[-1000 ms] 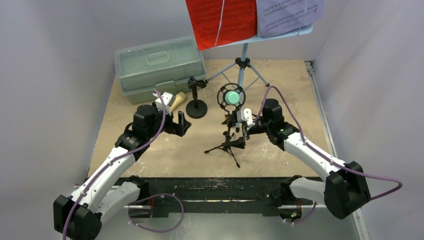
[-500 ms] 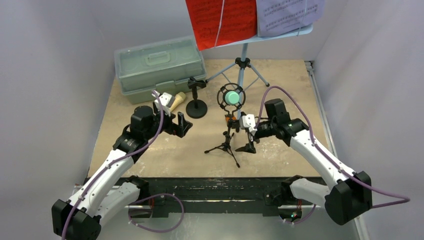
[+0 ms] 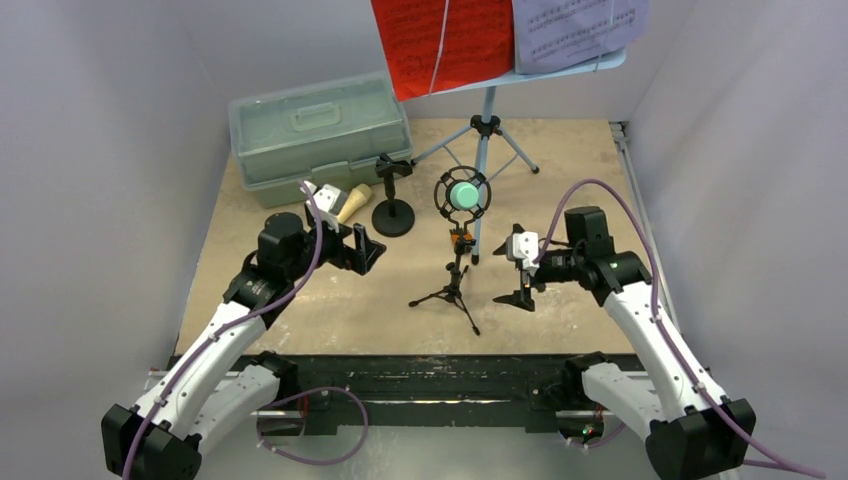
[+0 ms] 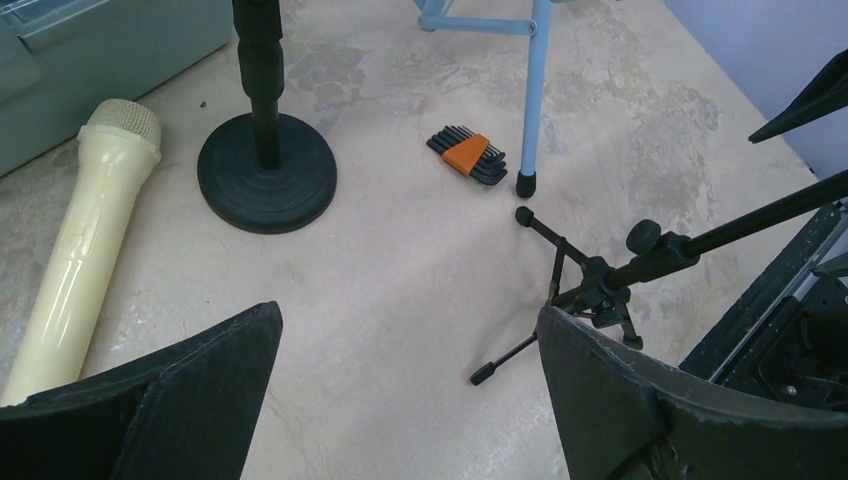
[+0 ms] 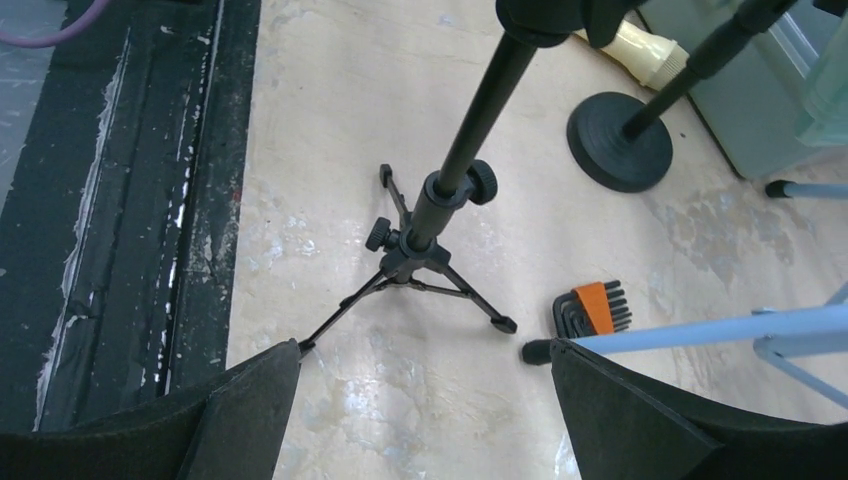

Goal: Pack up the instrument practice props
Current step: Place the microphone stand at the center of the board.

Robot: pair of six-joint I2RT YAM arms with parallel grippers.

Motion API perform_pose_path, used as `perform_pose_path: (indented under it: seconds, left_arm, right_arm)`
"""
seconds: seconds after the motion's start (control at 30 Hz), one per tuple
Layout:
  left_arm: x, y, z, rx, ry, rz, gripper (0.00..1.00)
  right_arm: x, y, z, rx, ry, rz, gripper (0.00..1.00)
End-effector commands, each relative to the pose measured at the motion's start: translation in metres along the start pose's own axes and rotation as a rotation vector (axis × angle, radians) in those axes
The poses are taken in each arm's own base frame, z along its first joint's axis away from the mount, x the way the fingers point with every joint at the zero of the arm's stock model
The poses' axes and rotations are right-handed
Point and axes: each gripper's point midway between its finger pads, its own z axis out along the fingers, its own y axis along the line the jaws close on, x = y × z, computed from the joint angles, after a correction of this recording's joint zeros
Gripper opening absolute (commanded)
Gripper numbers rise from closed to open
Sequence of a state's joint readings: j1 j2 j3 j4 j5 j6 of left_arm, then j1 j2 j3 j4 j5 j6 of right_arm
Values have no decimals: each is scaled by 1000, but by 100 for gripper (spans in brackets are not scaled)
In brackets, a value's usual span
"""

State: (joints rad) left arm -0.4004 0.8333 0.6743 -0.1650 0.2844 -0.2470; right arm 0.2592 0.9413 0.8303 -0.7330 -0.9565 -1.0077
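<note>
**Both claws empty, props all standing out**

My left claw and my right claw both stand spread wide with nothing between the fingers.

The tripod holder stands mid-table between my claws, with the teal microphone up in its ring. I judge it light and top-heavy, so it will tip if nudged high. The stem just above the leg hub looks like the firm place to pinch.

The tan microphone lies flat just beside the case. It is glossy, rounded plastic that will likely roll or slip, so I would take it across the middle of its body.

The round-base holder stands near it. Its weight looks to sit low, and the thin post is the handle.

The music rack stands at the back on spread legs, carrying a red sheet and a purple sheet. The paper is limp and easily creased.

Room is tight. Walls close in on the left, right and back, and a black rail runs along the near edge. The case looks closed. A set of hex keys lies between the tripod's feet and a rack leg. The barest floor is in front of the tripod, toward the rail.
</note>
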Motion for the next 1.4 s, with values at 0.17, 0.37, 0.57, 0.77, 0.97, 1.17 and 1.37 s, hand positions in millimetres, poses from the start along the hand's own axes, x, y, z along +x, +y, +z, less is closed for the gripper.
perform_pose_path:
  seconds: [0.17,0.37,0.57,0.77,0.97,1.17,1.37]
  left_arm:
    - [-12,-6,1,29,-46,-25,100]
    - [-7,-8,4,40,-32,-60,100]
    - [-5,-13,4,65,-40,-113,100]
    - [2,-26,1,129,-44,-216,100]
    - [1,-38,-6,179,-44,-248,100]
    - [-12,-51,-14,237,-65,-246,100]
    - [-34,-78,-21,283,-82,-237,100]
  right_arm:
    - [18,11,-11,14,36,73,99]
    - [32,12,-13,-8,102,95,99]
    - [41,8,-15,33,137,87,99]
    - [46,5,-16,56,158,85,99]
    - [48,5,-16,59,164,84,99]
    - [49,5,-16,62,169,83,99]
    - [50,5,-16,61,172,87,99]
